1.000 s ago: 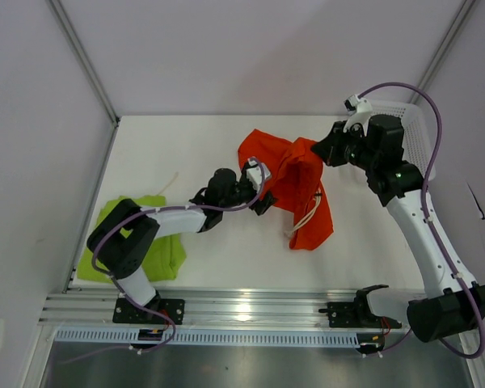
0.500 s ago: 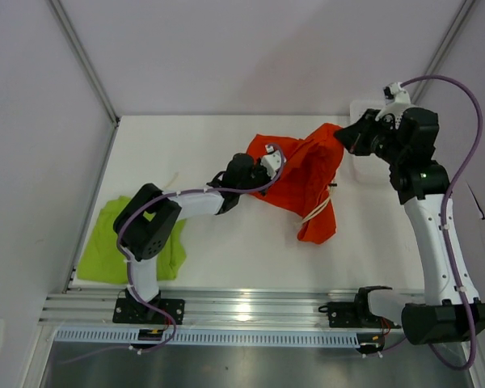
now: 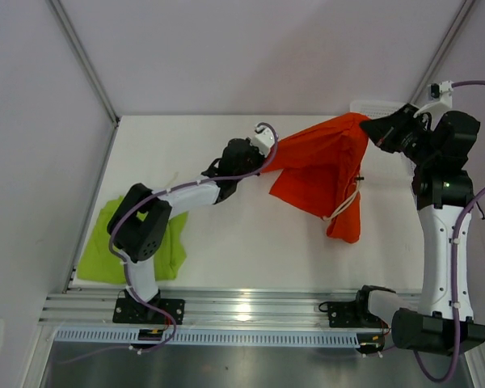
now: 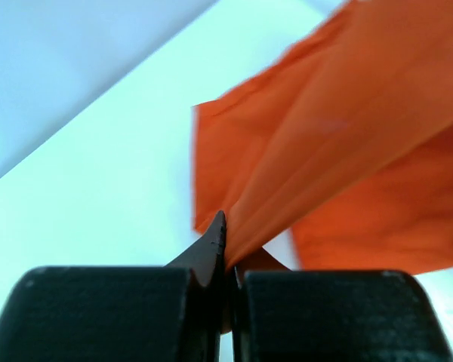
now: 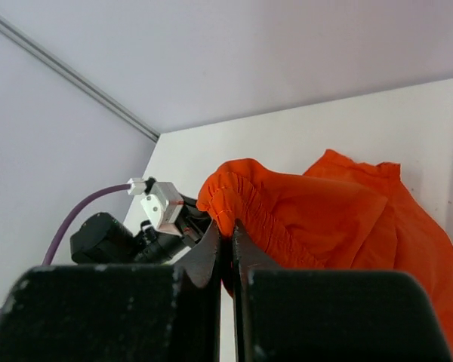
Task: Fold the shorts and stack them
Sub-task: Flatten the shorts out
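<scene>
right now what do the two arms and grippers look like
The left arm and right arm have white links, bulky black joints and looping purple cables. The left gripper and right gripper have black tapered fingers on blocky black bodies.

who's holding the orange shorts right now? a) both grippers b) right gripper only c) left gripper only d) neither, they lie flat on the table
a: the left gripper and the right gripper are each shut on an edge of the orange shorts, which hang stretched between them.
</scene>
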